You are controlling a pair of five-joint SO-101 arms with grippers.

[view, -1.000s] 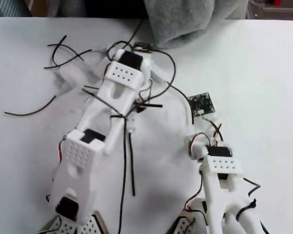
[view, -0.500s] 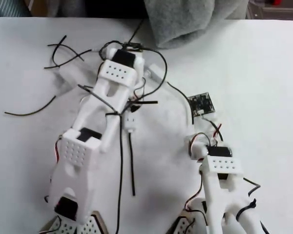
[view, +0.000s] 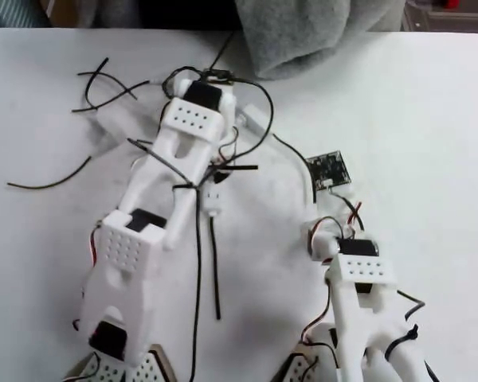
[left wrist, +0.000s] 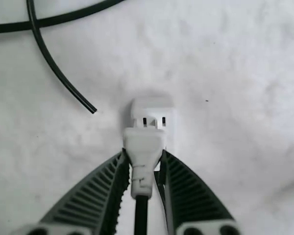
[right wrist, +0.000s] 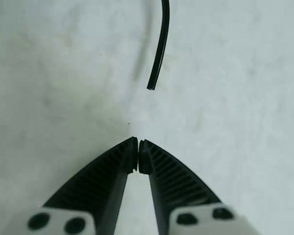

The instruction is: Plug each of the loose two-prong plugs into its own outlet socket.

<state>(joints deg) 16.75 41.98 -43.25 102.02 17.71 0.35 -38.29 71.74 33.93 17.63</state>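
Not yet in socket (left wrist: 152, 108): plug (left wrist: 143, 141) w/ 2 prongs, left gripper (left wrist: 143, 157) clamping.

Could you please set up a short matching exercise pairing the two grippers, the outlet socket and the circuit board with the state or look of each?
Things:
1. left gripper
2. right gripper
3. outlet socket
4. circuit board

States:
A. shut, nothing between its fingers
B. white, right at the front end of the held plug
C. shut on the white plug
D. dark, flat and square

Pairs: 1-C, 2-A, 3-B, 4-D
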